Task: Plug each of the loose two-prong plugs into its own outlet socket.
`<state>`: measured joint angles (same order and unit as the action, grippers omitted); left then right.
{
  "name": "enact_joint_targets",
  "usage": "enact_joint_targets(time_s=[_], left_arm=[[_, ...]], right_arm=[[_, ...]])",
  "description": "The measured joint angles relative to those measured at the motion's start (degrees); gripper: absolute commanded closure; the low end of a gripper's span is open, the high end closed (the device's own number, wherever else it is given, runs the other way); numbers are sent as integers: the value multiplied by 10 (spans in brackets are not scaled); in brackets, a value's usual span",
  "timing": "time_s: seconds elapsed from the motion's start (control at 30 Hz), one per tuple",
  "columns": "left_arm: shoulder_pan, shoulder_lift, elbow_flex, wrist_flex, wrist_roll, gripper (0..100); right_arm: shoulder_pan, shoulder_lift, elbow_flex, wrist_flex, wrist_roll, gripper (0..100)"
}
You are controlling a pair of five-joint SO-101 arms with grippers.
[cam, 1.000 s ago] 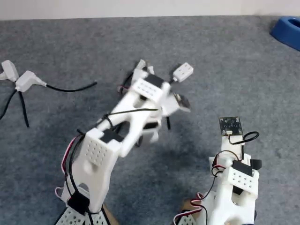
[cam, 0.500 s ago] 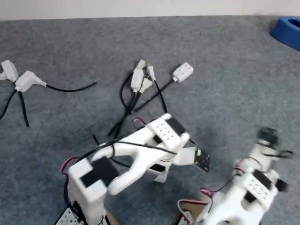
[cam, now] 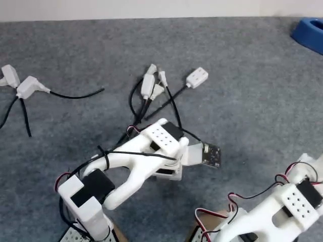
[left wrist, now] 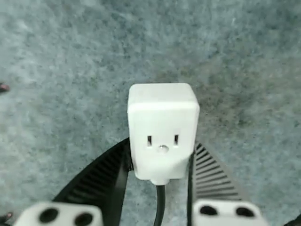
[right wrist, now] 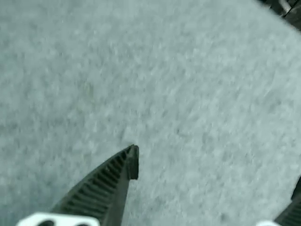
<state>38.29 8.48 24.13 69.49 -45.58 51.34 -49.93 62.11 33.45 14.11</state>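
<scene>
My left gripper point(left wrist: 162, 150) is partly open around a white outlet socket point(left wrist: 162, 125) with a black cord, just over the grey carpet with its slots facing the wrist camera. In the high view the left arm point(cam: 151, 151) sits at the near middle, covering that socket. Behind it lie a bunch of white two-prong plugs point(cam: 151, 83) on black cords and a second white socket point(cam: 197, 77). Two more white plugs point(cam: 28, 86) lie at the far left. My right gripper point(right wrist: 214, 174) is open over bare carpet; its arm point(cam: 295, 201) is at the near right.
A blue container point(cam: 309, 31) sits at the far right corner. Black cords point(cam: 136, 118) trail from the plug bunch toward the left arm. A small circuit board point(cam: 212, 155) sticks out from the left arm's wrist.
The left arm pulled back from the plug bunch toward the near edge, uncovering the plugs. The right arm swung right and up toward the near right corner.
</scene>
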Motion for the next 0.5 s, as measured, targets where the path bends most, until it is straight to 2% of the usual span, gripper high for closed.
enact_joint_targets(time_s=[0.4,0.5], left_arm=[[-3,0,-6,0,0,845],[15,0,-26,3,3,843]], right_arm=[[7,0,-20,0,20,523],[7,0,-20,0,20,523]])
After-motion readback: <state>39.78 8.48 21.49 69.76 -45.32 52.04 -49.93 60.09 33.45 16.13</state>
